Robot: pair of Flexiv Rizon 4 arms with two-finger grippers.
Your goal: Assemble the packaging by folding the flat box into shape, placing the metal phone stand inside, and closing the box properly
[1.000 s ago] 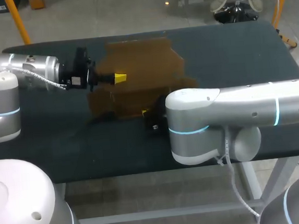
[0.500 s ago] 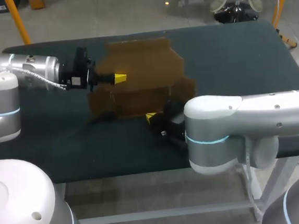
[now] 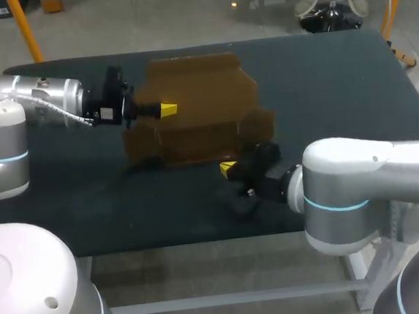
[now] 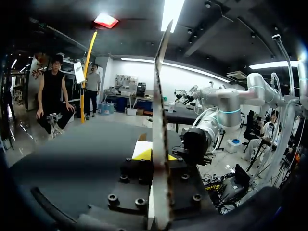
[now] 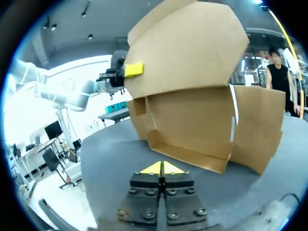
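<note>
The brown cardboard box stands partly folded at the middle of the dark table, its large upper panel raised. My left gripper is shut on that panel's left edge. In the left wrist view the cardboard runs edge-on between the left gripper's yellow tips. My right gripper is shut and holds nothing, low over the table just in front of the box's right front corner. In the right wrist view the box stands ahead of the right gripper. No metal phone stand shows in any view.
A loose side flap sticks out at the box's right. My right arm's elbow hangs over the table's front right edge. Bare table lies to the right of the box and along the front left.
My right arm has drawn back to the right and towards the front edge, taking its shut gripper away from the box's front. The left arm and the box have stayed still.
</note>
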